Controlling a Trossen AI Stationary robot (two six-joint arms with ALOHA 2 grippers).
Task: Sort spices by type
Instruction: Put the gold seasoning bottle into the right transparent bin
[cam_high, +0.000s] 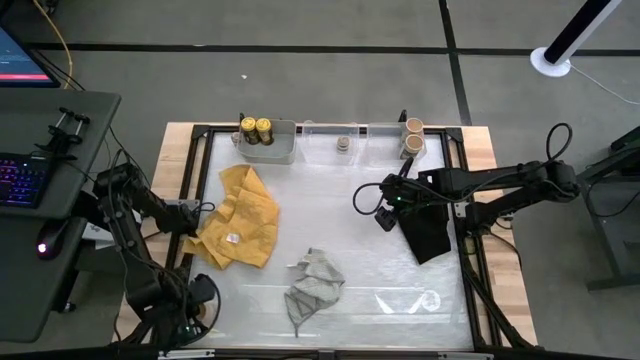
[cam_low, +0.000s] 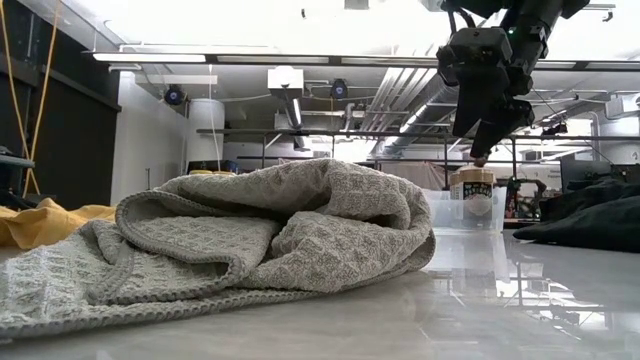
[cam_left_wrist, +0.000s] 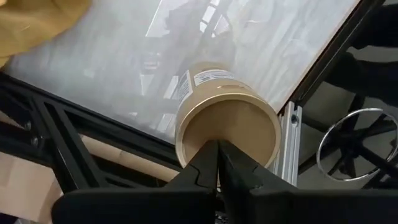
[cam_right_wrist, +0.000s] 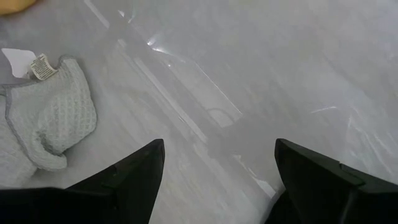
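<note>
The left gripper (cam_left_wrist: 217, 163) sits at the surface's near-left corner, jaws shut above a tan jar (cam_left_wrist: 227, 118). The right gripper (cam_high: 385, 205) hovers right of centre above the surface (cam_high: 330, 210), jaws wide and holding nothing. Two yellow-topped jars (cam_high: 256, 129) and two tan jars (cam_high: 412, 135) stand in bins along the far edge.

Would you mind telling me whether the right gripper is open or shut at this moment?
Open. In the right wrist view, the right gripper has its dark fingers spread wide, with bare table between them.
</note>
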